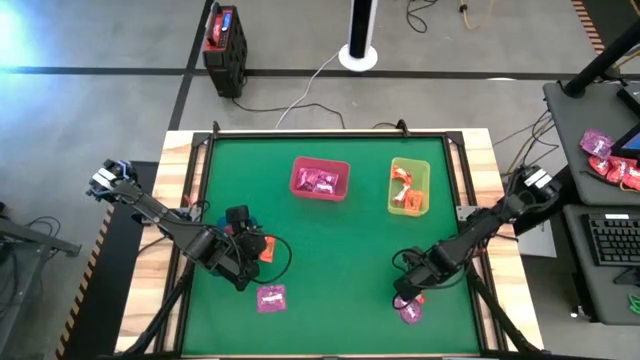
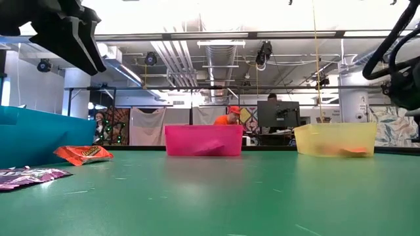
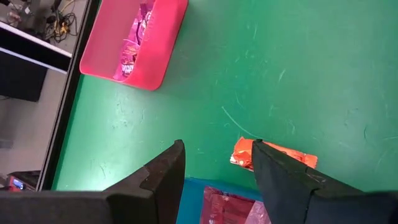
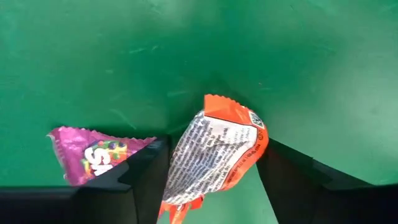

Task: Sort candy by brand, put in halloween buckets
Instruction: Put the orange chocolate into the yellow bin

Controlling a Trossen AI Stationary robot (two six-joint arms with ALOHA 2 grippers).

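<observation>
Right wrist view showed the right gripper [image 4: 211, 162] closing on an orange candy [image 4: 217, 155], beside a pink candy [image 4: 93, 155]. Left gripper [image 3: 217, 165] hung open, empty, well apart.

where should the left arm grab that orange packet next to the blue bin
The orange packet lies flat on the green mat, right beside the blue bin. Probably best to come straight down with the left end effector, open as it is now, and pinch across the short width at the end farther from the bin, so the bin wall does not block a finger.
</observation>
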